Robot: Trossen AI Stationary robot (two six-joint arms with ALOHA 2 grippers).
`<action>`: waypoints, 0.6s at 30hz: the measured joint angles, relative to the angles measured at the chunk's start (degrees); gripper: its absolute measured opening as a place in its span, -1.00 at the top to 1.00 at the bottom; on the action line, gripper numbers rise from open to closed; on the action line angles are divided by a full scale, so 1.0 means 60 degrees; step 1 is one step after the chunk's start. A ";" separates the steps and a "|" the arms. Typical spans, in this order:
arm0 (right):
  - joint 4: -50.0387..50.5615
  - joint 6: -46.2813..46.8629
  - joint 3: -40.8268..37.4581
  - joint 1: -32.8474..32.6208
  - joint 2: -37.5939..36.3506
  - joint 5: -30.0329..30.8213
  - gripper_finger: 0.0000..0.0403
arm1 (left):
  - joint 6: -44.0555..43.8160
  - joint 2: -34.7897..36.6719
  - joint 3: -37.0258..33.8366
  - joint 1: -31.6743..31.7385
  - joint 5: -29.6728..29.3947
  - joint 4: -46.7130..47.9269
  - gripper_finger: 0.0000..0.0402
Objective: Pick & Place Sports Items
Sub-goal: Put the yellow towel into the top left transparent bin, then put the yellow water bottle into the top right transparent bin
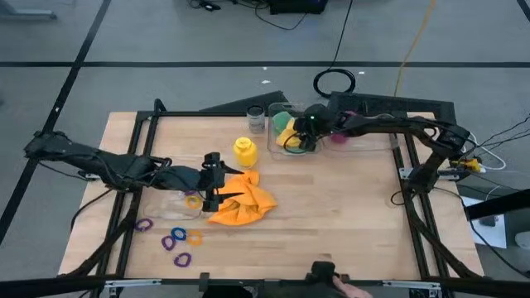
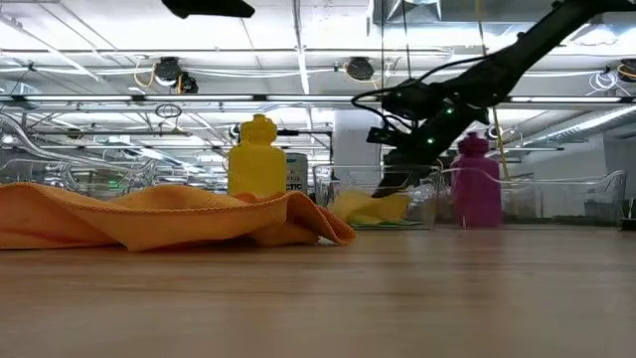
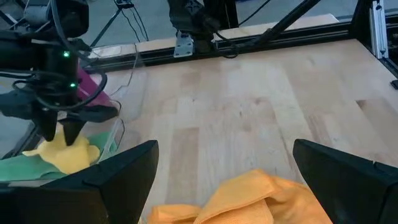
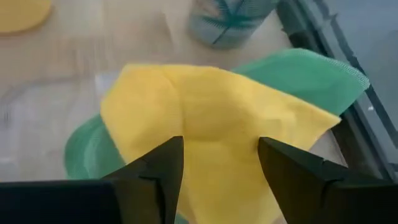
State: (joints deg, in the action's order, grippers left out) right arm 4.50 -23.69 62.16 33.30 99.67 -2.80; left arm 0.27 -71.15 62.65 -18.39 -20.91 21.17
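We find the right hand point(image 4: 214, 165) down inside a clear box point(image 1: 274, 110) at upper centre of the high view, its two fingers point(image 4: 155, 168) set narrowly apart with the yellow cloth point(image 4: 211, 118) bunched between the tips; whether they have actually pinched it we cannot tell. That cloth lies on a green cloth point(image 4: 311, 74), whose edges show out from under it on two sides. The left hand point(image 1: 211, 180) sits left of centre in the high view, fingers spread wide and holding nothing, the orange cloth point(image 1: 242, 201) crumpled on the bench point(image 1: 348, 207) just at its tips. A yellow bottle point(image 1: 243, 151) stands upright just above that cloth in the high frame. A purple bottle point(image 2: 477, 184) stands at centre right of the low view; from above it is mostly hidden under the right arm. Small coloured rings point(image 1: 175, 241) lie scattered lower left in the high view, near the left arm. A small glass jar point(image 1: 255, 118) stands just left of the box. The box walls are hard to trace in the low view. The yellow cloth looks soft, folded, with a crease across it.
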 joint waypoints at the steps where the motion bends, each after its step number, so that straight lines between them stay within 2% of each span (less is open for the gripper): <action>1: 0.0052 -0.0006 0.0006 0.0003 -0.0003 0.0006 0.26 | 0.0000 0.0001 0.0000 0.0000 0.0000 0.0000 -0.54; 10: -0.0140 -0.0239 0.0006 -0.0144 -0.0080 0.1462 0.27 | -0.0042 0.0002 0.0000 0.0000 0.0000 0.0000 -0.54; 18: -0.1100 -0.0279 -0.0001 -0.0711 -0.1530 0.1456 0.26 | -0.0116 -0.0001 0.0000 0.0000 0.0000 0.0026 -0.54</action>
State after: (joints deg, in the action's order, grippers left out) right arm -2.10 -25.36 62.15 29.03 90.49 5.93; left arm -0.42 -71.15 62.65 -18.39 -20.91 21.33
